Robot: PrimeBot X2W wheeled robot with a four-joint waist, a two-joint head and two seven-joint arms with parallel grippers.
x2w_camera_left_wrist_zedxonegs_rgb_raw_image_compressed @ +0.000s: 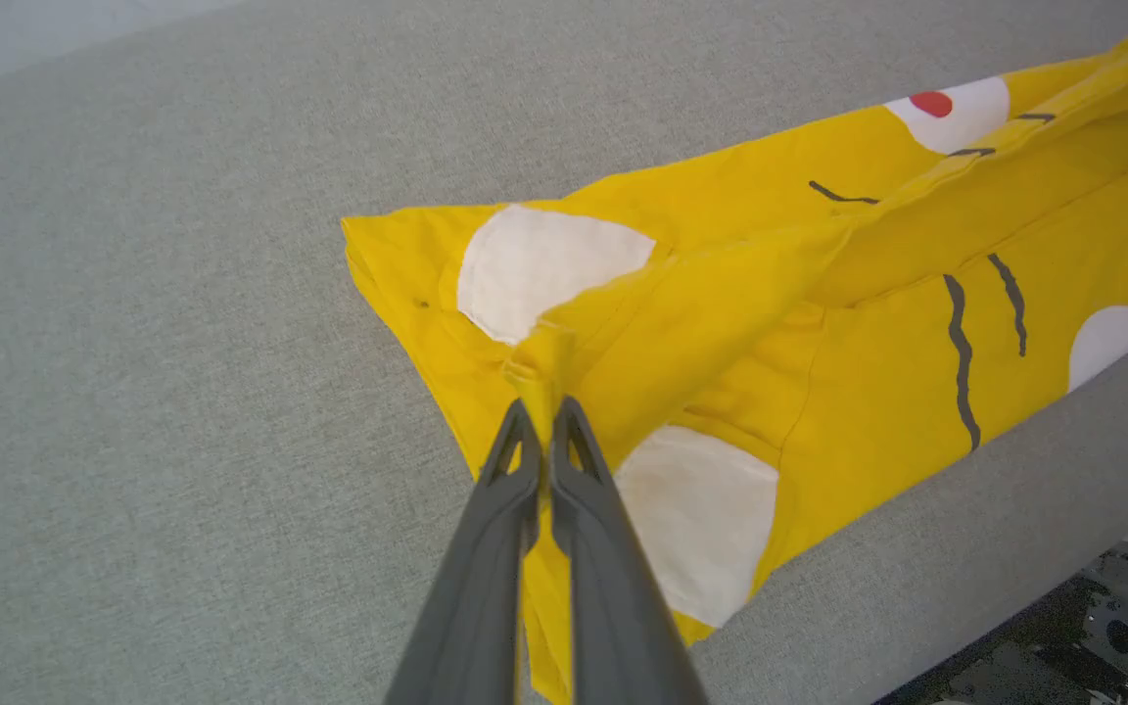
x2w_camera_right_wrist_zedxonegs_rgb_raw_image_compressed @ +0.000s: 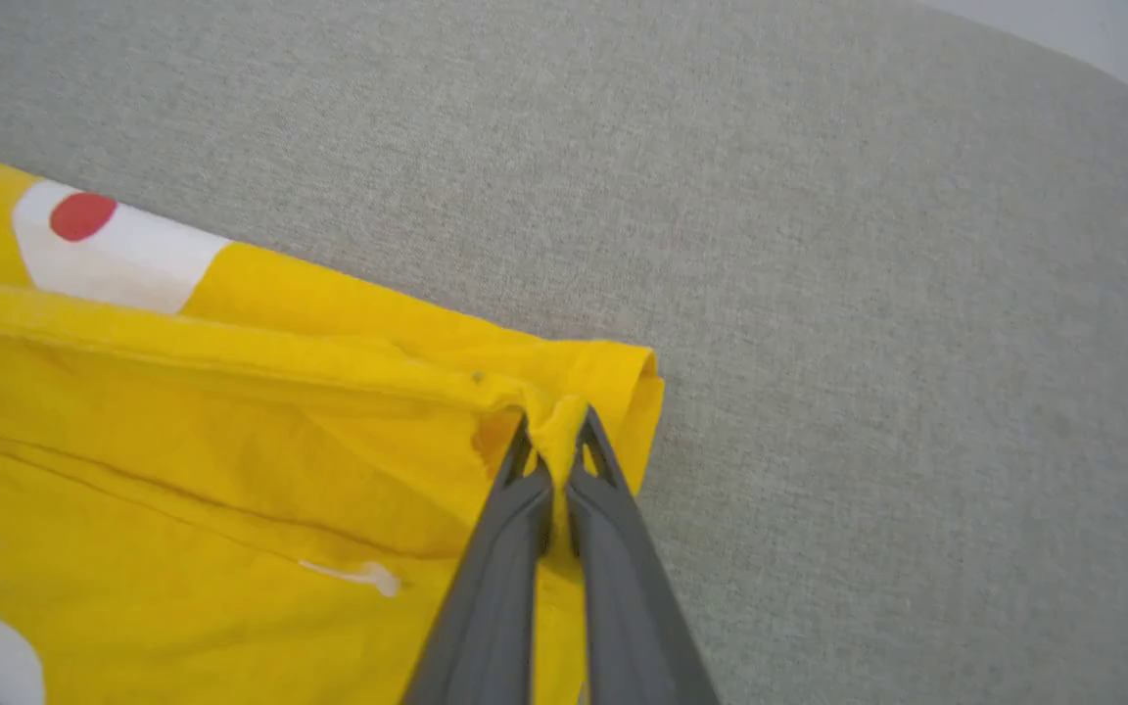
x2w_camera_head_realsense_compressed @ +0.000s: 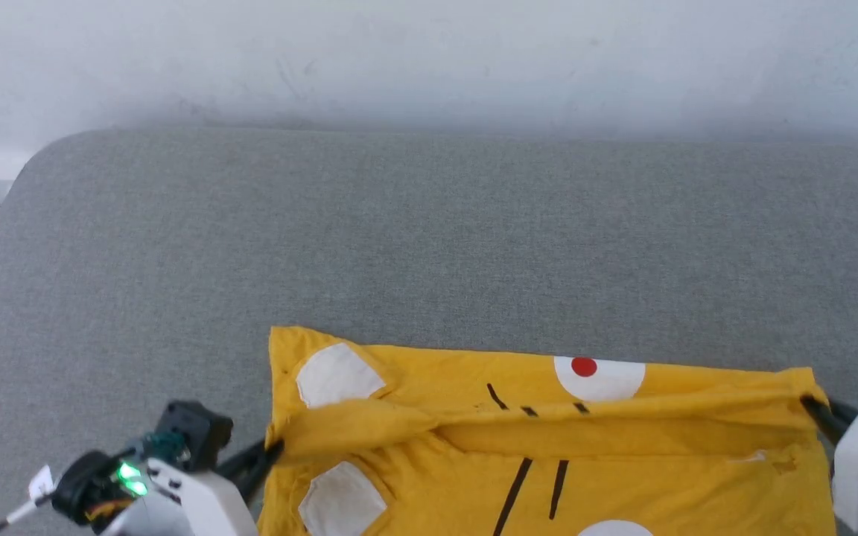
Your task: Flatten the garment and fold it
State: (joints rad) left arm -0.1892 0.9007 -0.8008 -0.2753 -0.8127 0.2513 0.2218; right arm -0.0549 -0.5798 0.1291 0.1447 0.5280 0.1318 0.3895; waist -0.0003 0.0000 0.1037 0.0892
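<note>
Between the left gripper (x2w_camera_left_wrist_zedxonegs_rgb_raw_image_compressed: 544, 416) and right gripper (x2w_camera_right_wrist_zedxonegs_rgb_raw_image_compressed: 556, 436), both clamped on its raised fold, stretches the garment (x2w_camera_head_realsense_compressed: 623, 447).

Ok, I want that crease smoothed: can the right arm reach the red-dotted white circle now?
Probably not yet: the right tool is shut on an edge of the bright yellow cotton T-shirt. The red-dotted white circle lies mostly uncovered, so after letting go, likely yes.

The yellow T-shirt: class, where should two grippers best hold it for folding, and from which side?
The two ends of the raised fold across the T-shirt, one from each side: that ridge stands clear of the layers below. Left gripper and right gripper pinch there now.
</note>
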